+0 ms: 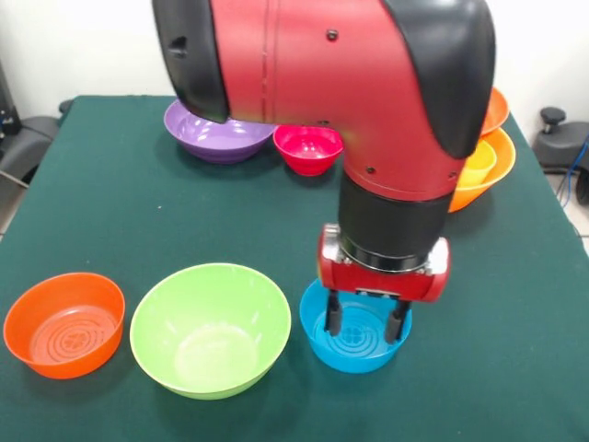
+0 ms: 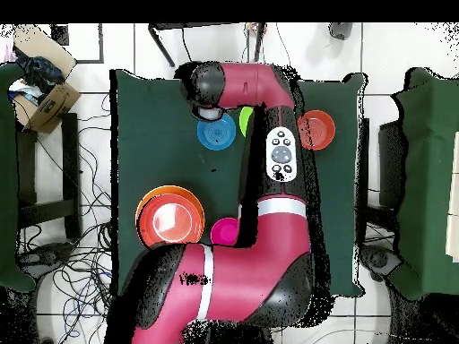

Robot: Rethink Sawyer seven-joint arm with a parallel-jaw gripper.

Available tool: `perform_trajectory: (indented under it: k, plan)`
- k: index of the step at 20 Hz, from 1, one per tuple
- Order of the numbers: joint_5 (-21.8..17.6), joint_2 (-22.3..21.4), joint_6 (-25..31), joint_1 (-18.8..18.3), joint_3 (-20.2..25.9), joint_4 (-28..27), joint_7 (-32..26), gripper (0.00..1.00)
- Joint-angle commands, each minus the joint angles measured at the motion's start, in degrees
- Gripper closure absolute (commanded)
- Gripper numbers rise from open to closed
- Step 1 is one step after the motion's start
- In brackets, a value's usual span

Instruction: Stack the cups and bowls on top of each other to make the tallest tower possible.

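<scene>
My gripper (image 1: 365, 318) is open, its two black fingers (image 1: 334, 315) hanging over the near half of the small blue bowl (image 1: 354, 343), inside its rim. The big lime green bowl (image 1: 210, 330) stands left of it and the small orange bowl (image 1: 64, 324) further left. The purple bowl (image 1: 216, 133) and the small pink bowl (image 1: 308, 147) stand at the back. The big orange bowl (image 1: 488, 175) at the right holds a yellow piece (image 1: 479, 162) and a red-orange bowl (image 1: 495, 110). The green and purple cups are out of view.
In the overhead view the arm covers the table's middle. The blue bowl (image 2: 215, 133), small orange bowl (image 2: 316, 129), orange stack (image 2: 168, 218) and pink bowl (image 2: 224, 231) show beside it. Chairs and cables surround the green table (image 1: 110, 212).
</scene>
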Motion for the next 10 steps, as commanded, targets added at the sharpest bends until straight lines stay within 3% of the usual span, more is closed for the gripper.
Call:
perform_trajectory:
  k: [1, 10]
  plan:
    - [-2.49, 2.96, 0.97, 2.58, 1.38, 1.26, -2.16, 0.00]
    - [-1.45, 3.19, -3.19, 4.76, 1.41, 3.46, 1.98, 0.00]
